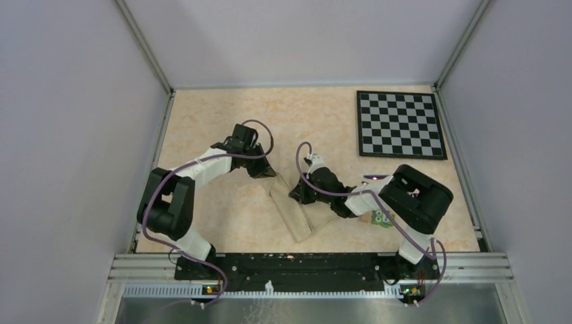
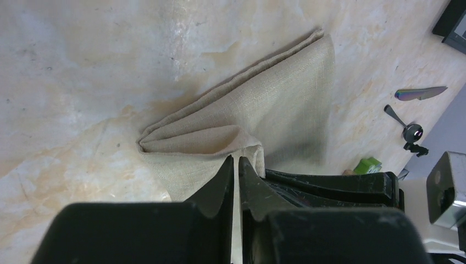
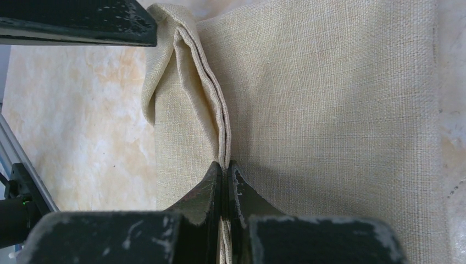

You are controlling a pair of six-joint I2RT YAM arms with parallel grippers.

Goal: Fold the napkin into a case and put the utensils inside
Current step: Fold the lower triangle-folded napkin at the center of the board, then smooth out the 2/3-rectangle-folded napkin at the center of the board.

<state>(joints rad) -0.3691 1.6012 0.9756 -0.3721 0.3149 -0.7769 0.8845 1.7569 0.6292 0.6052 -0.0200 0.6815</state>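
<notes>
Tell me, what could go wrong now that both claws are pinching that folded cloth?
1. The right gripper pinches several stacked layers of the napkin; one might slip free and the fold open.
2. The left gripper grips only a thin edge; pulling could drag it loose.
3. The utensils lie close by the right arm, which might knock them.

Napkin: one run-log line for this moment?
napkin: partly folded | left claw: pinching its edge | right claw: pinching its fold | utensils: not yet inside

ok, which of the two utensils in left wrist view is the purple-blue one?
The flat, blade-shaped utensil nearest the frame's right edge; it shines purple-blue. The thin utensil just below it is plain dark.
</notes>
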